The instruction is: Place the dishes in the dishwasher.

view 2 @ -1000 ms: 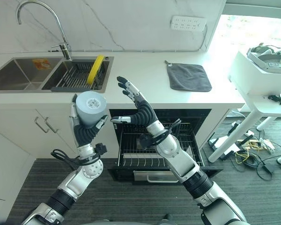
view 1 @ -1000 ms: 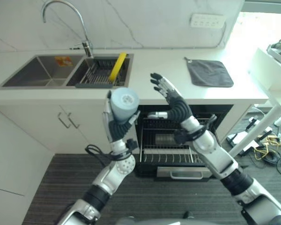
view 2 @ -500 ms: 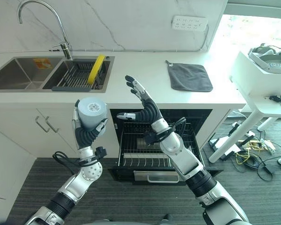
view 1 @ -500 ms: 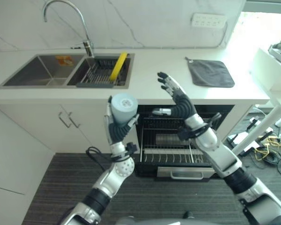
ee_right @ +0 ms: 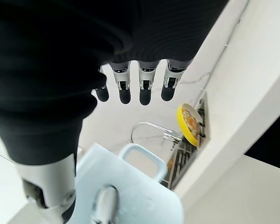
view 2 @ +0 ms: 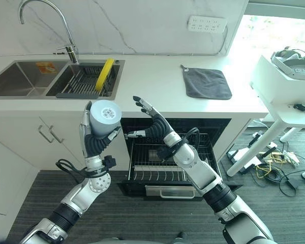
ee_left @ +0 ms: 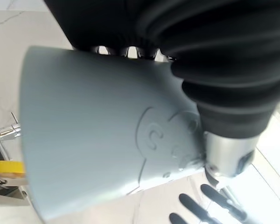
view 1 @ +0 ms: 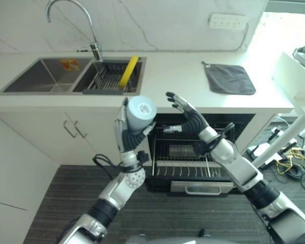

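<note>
Fingers of the left hand curl round a pale blue mug, held up before the worktop edge, left of the open dishwasher rack. Just beside it, the right hand is spread open, holding nothing. 1 yellow plate stands in the sink's drying rack.

The dishwasher rack lies partly behind the right robot hand; its contents unclear.

Silver-grey arms, dark ribbed wrist covers, dark-tipped silver fingers
</note>
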{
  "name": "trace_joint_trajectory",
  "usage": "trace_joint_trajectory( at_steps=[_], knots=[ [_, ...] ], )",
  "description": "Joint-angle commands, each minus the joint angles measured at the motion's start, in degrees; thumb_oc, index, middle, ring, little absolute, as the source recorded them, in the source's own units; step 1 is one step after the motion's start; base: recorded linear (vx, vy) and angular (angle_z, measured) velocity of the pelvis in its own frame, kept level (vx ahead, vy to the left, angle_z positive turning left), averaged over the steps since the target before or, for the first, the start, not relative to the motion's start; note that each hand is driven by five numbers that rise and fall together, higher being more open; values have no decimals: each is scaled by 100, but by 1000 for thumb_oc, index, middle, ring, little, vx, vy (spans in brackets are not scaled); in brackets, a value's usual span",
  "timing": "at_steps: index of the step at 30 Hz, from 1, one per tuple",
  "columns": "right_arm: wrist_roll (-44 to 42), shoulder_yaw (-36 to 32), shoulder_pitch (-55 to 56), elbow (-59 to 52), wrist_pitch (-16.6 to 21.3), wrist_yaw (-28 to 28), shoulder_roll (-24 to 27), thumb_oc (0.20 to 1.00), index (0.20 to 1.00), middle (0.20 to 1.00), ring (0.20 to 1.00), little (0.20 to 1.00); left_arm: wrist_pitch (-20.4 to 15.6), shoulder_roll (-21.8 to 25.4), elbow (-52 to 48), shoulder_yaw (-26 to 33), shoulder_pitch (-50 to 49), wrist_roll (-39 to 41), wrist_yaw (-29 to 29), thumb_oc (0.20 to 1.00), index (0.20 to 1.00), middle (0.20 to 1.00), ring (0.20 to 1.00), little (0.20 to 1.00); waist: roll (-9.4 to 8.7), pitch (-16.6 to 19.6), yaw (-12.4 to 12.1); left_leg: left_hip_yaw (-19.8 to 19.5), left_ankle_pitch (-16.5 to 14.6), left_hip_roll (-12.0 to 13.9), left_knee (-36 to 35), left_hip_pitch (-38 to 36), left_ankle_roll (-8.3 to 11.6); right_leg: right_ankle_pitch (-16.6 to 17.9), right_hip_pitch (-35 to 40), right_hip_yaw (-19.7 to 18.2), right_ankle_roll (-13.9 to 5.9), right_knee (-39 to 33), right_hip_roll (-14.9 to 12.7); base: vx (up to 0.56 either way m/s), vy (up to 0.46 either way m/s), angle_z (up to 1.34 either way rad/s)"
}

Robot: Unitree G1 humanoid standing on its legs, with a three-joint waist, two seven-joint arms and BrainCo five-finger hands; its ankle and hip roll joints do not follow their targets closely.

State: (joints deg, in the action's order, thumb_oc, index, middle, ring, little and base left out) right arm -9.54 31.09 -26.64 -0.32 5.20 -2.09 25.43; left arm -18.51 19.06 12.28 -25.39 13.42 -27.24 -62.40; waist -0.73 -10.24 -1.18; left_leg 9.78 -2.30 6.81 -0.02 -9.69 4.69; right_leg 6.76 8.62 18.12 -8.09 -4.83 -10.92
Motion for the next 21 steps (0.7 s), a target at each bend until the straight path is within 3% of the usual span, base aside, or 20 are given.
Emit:
trace_joint_trajectory(
  at_steps=[1,7,21],
  knots=[
    [188,45,-749,-84,196,62,-13,1000,1000,1000,1000,1000,-4,286,-135,-371,628,-499,-167,200,200,200,200,200,-209,-36,-123,42,-526,-32,495,31,-209,-1009,70,-599,24,786,-204,0,0,0],
    [269,126,-871,-104,220,143,14,1000,1000,1000,1000,1000,227,358,-56,-486,724,-609,-29,200,200,200,200,200,-210,-41,-128,16,-541,-44,510,46,-218,-1009,49,-630,11,802,-207,0,0,0],
    [55,54,-1014,-297,350,0,8,1000,1000,1000,1000,1000,139,431,320,-739,728,-899,78,200,200,200,200,200,-190,-65,-123,28,-579,-57,561,66,-238,-1017,10,-680,-4,843,-221,-1,2,0]
  ],
)
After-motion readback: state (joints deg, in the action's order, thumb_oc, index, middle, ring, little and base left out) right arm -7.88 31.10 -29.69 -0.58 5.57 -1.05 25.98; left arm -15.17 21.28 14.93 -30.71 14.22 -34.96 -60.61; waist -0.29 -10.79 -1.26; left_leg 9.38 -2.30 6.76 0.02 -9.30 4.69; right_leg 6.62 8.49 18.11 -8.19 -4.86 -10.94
